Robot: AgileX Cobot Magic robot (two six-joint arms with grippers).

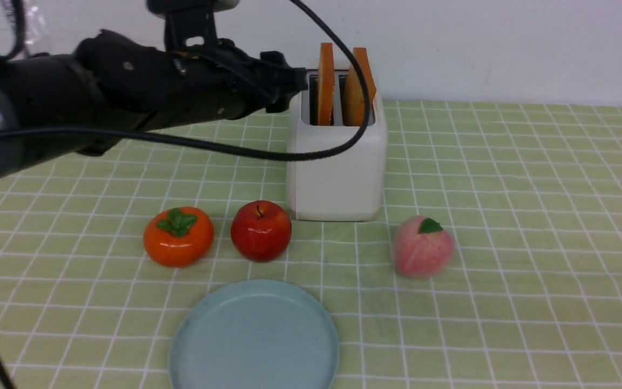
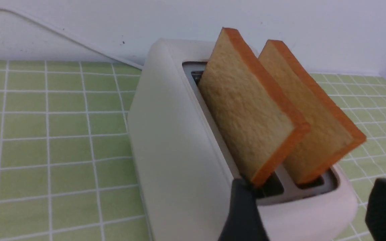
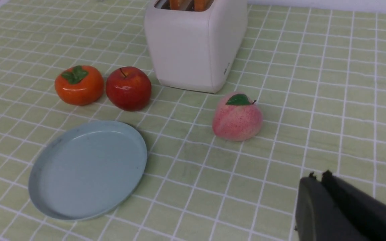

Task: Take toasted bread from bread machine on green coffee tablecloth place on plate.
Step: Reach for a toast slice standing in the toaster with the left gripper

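my left fingers [image 2: 243, 214] stand wide apart, holding nothing, one tip just beside the bread machine [image 1: 338, 173]. both slices of toasted bread [image 1: 325, 84] stand in its slots. the plate [image 1: 254, 337] lies nearer me on the green coffee tablecloth [image 1: 532, 216]. my right fingers [image 3: 318, 187] are pressed together, empty.

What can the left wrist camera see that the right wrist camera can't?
Only the left wrist view shows the wide golden faces of both slices of toasted bread and the open left end effector. Only the right wrist view shows the plate, the orange persimmon, the red apple, the pink peach and the shut right end effector. Both show the white bread machine and the green coffee tablecloth. The right wrist view catches just the bread's edges.
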